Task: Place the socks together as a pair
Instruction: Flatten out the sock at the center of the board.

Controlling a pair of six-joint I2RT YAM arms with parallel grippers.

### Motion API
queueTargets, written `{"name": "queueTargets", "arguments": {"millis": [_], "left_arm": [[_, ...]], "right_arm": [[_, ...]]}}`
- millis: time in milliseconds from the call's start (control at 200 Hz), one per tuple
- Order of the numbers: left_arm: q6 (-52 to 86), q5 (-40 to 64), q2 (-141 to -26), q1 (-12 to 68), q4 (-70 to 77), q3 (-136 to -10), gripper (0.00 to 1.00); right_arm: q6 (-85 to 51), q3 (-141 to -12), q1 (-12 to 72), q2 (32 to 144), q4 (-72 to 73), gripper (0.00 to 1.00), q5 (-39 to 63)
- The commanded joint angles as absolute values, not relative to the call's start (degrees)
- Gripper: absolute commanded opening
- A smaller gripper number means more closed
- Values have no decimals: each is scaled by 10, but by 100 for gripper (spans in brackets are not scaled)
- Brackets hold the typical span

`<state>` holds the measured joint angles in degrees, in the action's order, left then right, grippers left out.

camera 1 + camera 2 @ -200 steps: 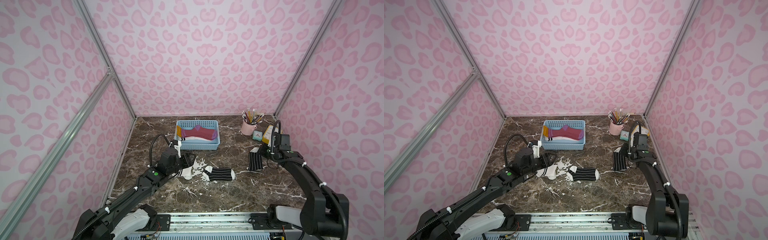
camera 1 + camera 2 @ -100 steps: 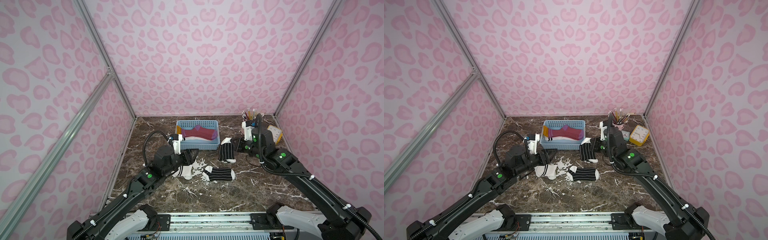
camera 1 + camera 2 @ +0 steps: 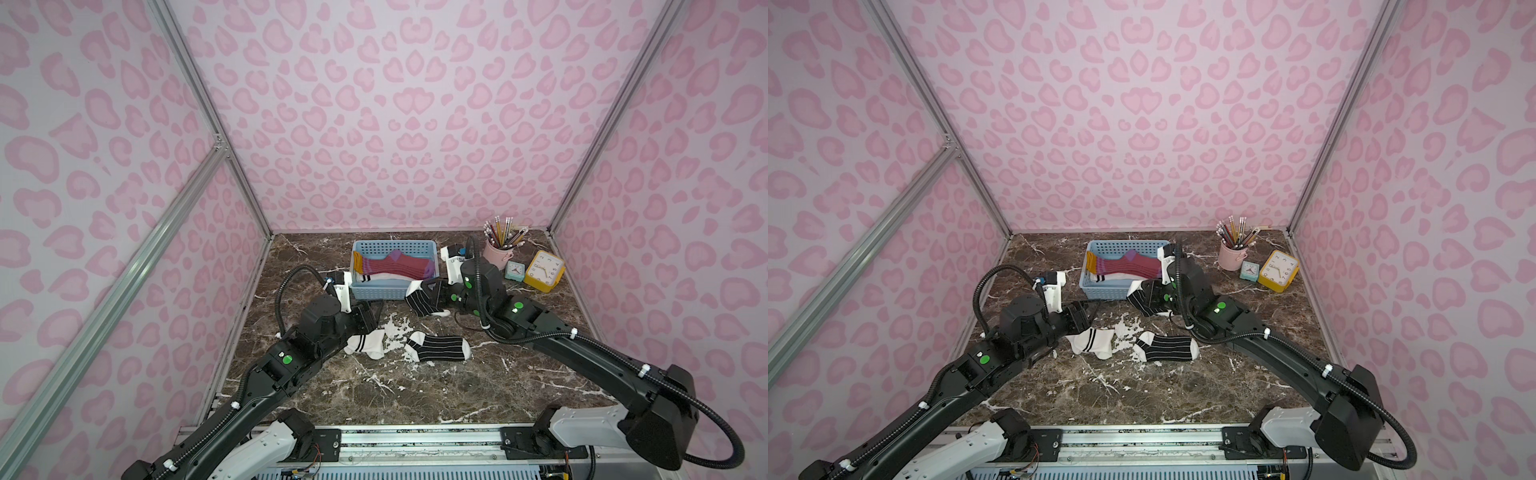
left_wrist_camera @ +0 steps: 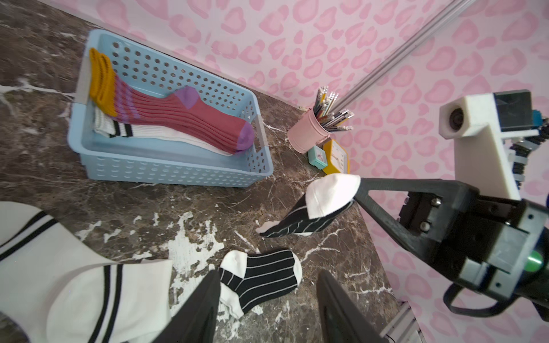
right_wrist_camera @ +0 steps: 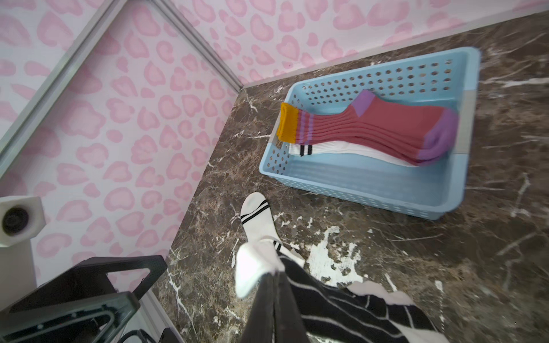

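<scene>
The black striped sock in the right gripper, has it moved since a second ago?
Yes. The black striped sock, pinched by the right gripper, has travelled from near the yellow clock over to the blue basket.

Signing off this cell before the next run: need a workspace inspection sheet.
Surface: brown marble tabletop, white veins, no spill seen.
Job's things: held black striped sock hangs from the right gripper beside the blue basket; flat black striped sock lies mid-table, loose white sock beside it; maroon socks lie over banded white socks in the basket.
Clutter: pink pencil cup, teal clock, yellow clock, far right corner.
Grippers: right shut on the sock; left gripper open, empty, by the loose white sock.
Cables: black corrugated hoses loop over both arms; no snag seen.
Surroundings: pink leopard-print walls, aluminium frame posts.
</scene>
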<state>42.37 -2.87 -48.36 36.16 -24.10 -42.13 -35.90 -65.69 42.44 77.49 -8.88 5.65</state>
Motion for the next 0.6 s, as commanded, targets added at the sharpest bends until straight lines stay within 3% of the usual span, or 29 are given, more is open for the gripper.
{"name": "queueTargets", "arguments": {"millis": [0, 85, 235, 360, 435, 595], "left_arm": [[437, -77, -472, 361, -272, -425, 55], [450, -91, -464, 362, -276, -423, 55], [458, -87, -460, 361, -255, -408, 48], [464, -77, -467, 361, -242, -401, 48], [467, -69, -474, 361, -234, -397, 48], [466, -20, -493, 361, -192, -381, 48]], "right_arm": [[-314, -696, 437, 807, -38, 0, 94], [-296, -678, 443, 811, -41, 0, 89], [-273, -528, 453, 755, -20, 1, 92], [-289, -386, 454, 668, -6, 21, 90], [-307, -324, 453, 603, -4, 23, 63], [-383, -275, 427, 485, -59, 45, -8]]}}
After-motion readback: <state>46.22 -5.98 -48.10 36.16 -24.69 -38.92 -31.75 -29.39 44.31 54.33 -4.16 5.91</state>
